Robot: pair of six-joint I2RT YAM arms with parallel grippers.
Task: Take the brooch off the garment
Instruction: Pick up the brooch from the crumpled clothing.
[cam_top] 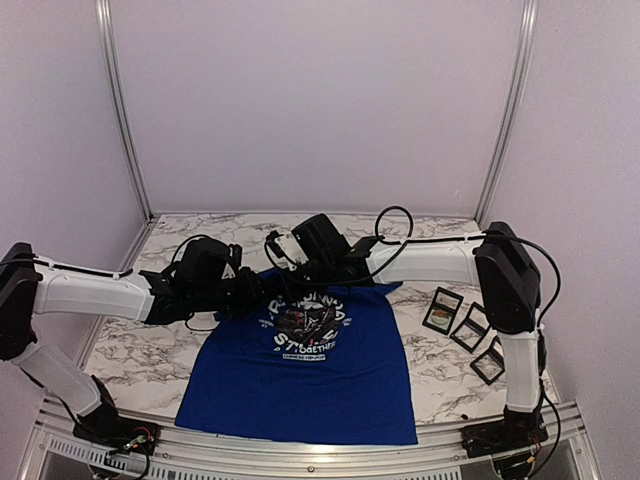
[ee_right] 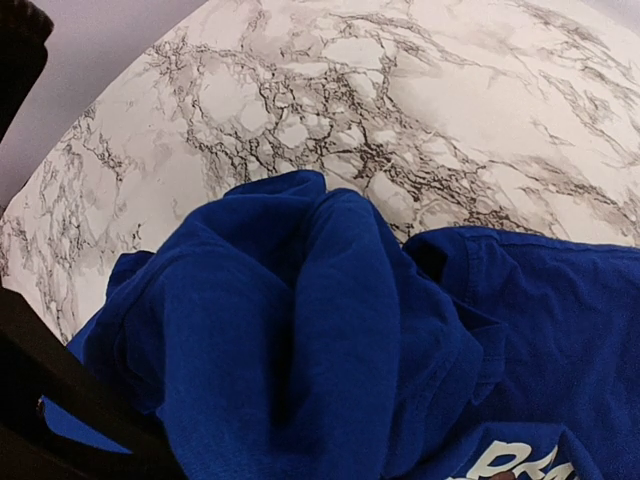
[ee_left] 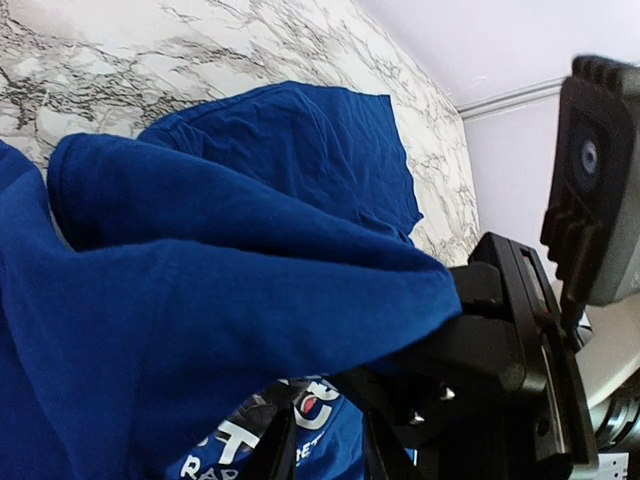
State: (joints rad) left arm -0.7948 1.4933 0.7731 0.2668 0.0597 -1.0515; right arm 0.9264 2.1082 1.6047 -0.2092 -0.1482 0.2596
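garment (cam_top: 300, 380) bunched, clamped in right gripper (ee_left: 455, 320) | left gripper (ee_left: 325, 450) opening unclear | display boxes (cam_top: 443, 308) contents unclear

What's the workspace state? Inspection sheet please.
Surface: white-and-grey marble-patterned tabletop.
Job's things: royal-blue printed T-shirt, hem flat, top bunched and lifted; brooch not discernible.
Clutter: several small black-framed square cases right of the shirt.
Grippers: left gripper at the chest print, jaws unclear; right gripper shut on a raised shirt fold.
Cables: black cables looping above both arms.
Surroundings: white walls, aluminium posts.
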